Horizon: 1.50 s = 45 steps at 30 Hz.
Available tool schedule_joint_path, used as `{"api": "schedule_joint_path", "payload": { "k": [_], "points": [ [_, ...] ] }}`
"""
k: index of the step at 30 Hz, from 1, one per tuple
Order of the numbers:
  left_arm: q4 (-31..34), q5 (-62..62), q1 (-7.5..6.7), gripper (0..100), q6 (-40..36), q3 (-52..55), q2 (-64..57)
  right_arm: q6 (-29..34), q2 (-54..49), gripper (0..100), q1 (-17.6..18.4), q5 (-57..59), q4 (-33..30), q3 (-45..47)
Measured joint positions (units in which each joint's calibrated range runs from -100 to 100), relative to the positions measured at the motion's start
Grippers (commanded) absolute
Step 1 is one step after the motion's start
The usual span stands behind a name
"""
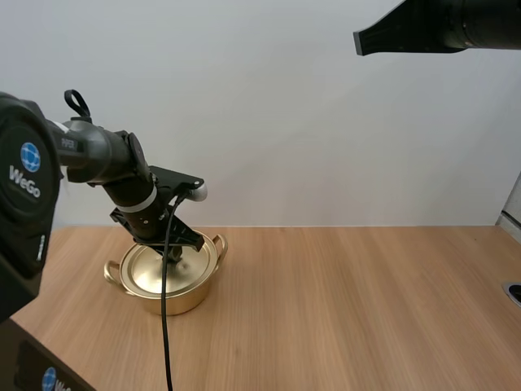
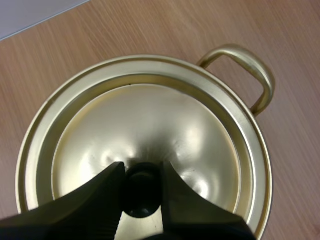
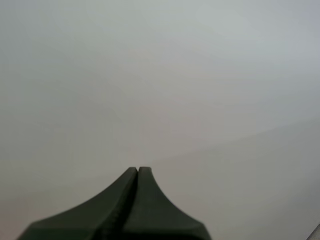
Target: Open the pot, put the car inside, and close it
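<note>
One pot is sitting on the wooden table, toward my left side. Its lid is lying fully seated inside the rim, so the task is nearly at its end. The left gripper is reaching down over the lid's centre. Its two fingers are pinching the black knob from either side, with no gap showing between them and the knob. I am judging this to be the moment before the release, since the lid is back on the pot.

The right gripper is hanging high above the table's right side, well apart from the pot. Its fingers are pressing together into one dark wedge and are holding nothing.

As I am reading it, one step is remaining: letting go of the knob. Counting what is there, I am finding one pot, one lid, one knob, two loop handles and two arms over the table
</note>
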Motion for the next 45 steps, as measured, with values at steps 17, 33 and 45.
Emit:
{"api": "schedule_joint_path", "payload": {
  "k": [17,33,45],
  "points": [
    [-0.29,0.0,0.0,100,0.51,-2.28,-1.51,0.0,0.13,0,0.0,0.0,0.0,0.0],
    [-18.47,-14.16,0.0,99,-1.4,-13.41,-22.75,-0.42,1.74,0,0.0,-8.94,-0.77,10.61],
    [-17.98,-25.07,2.57,98,-4.51,-6.6,-45.83,-0.18,2.98,0,0.0,-21.9,-0.53,15.13]
  ]
}}
